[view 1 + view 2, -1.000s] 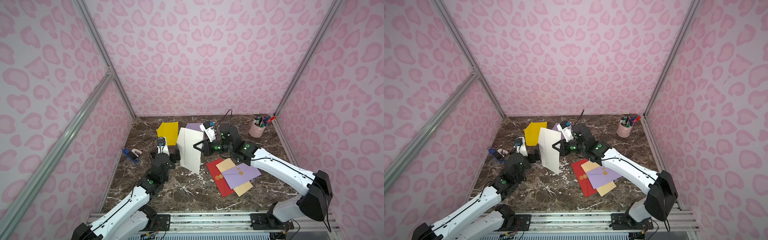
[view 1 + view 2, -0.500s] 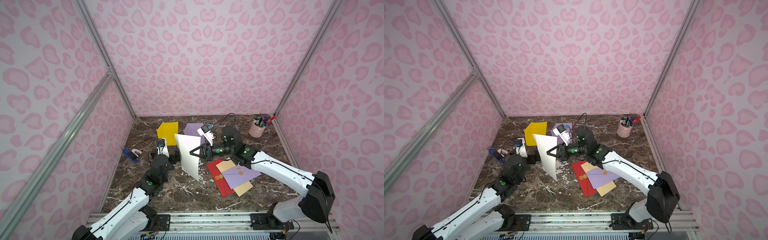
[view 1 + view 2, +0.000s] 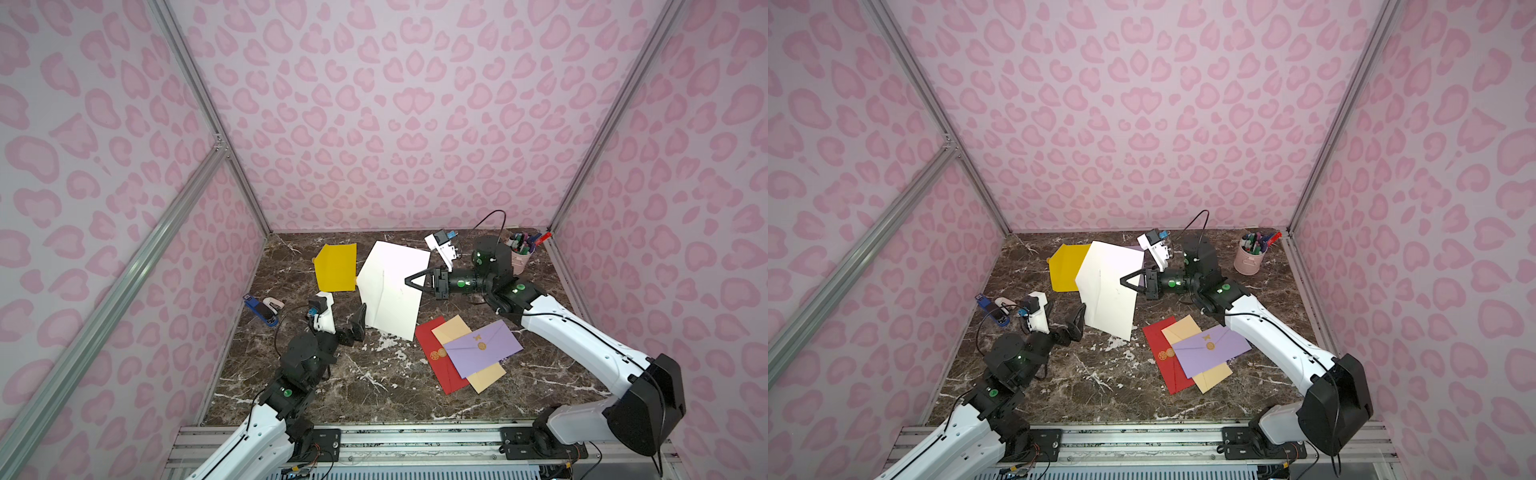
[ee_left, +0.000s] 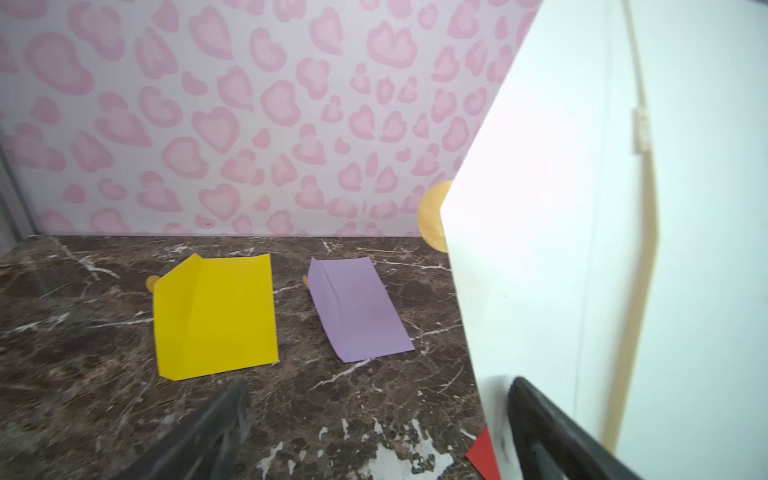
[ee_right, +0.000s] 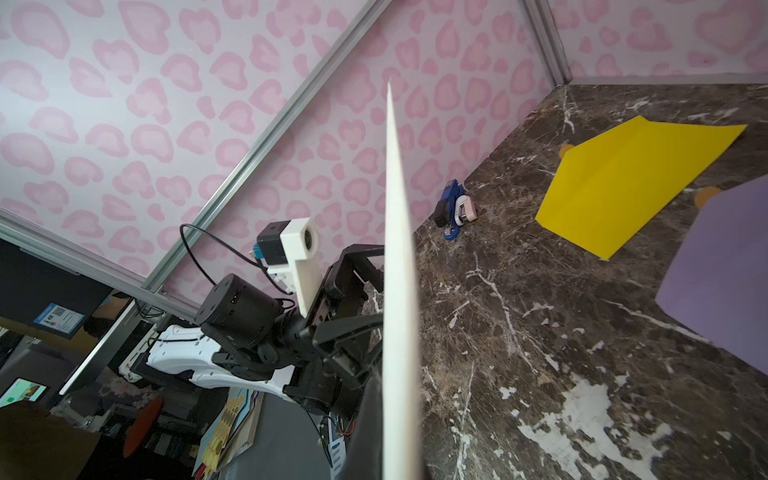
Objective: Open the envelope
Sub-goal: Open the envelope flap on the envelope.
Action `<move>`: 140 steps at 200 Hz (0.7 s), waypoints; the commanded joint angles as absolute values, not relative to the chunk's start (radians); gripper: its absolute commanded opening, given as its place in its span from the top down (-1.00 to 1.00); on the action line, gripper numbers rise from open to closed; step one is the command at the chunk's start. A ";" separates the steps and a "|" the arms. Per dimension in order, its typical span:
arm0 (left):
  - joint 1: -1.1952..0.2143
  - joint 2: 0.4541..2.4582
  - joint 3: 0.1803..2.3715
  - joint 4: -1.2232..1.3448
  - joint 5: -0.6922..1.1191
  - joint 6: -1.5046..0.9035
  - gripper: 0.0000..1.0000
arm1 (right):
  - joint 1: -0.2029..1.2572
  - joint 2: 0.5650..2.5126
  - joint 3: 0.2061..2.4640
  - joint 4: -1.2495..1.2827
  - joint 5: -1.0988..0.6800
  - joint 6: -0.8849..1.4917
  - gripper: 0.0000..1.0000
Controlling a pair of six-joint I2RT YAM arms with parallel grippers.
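The right gripper [image 3: 408,283] clamps 1 edge of the white envelope [image 3: 388,291], which hangs tilted over the marble table [image 3: 374,395], while the left gripper [image 4: 378,386], jaws spread wide, sits at its lower corner.

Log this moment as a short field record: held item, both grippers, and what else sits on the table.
held item: white envelope, held up, steeply tilted
right gripper: shut on the white envelope's edge
left gripper: open, at the envelope's lower edge; contact unclear
flat on table: yellow envelope, lone purple envelope
pile: red envelope, tan envelope, sealed purple envelope, overlapping
other: pen cup, blue stapler
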State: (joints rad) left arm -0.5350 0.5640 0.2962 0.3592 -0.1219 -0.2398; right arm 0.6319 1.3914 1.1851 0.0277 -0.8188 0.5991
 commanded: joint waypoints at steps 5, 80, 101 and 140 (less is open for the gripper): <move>-0.534 0.545 0.293 0.455 0.109 -0.237 -0.94 | 0.612 1.383 1.181 0.014 -0.857 0.580 1.00; -0.526 0.672 0.348 0.569 0.365 -0.255 -0.57 | 0.611 1.363 1.158 0.023 -0.876 0.577 1.00; -0.527 0.683 0.351 0.586 0.378 -0.264 -0.13 | 0.613 1.355 1.154 0.026 -0.876 0.574 1.00; -0.526 0.675 0.348 0.584 0.379 -0.267 0.34 | 0.607 1.344 1.150 0.022 -0.878 0.562 1.00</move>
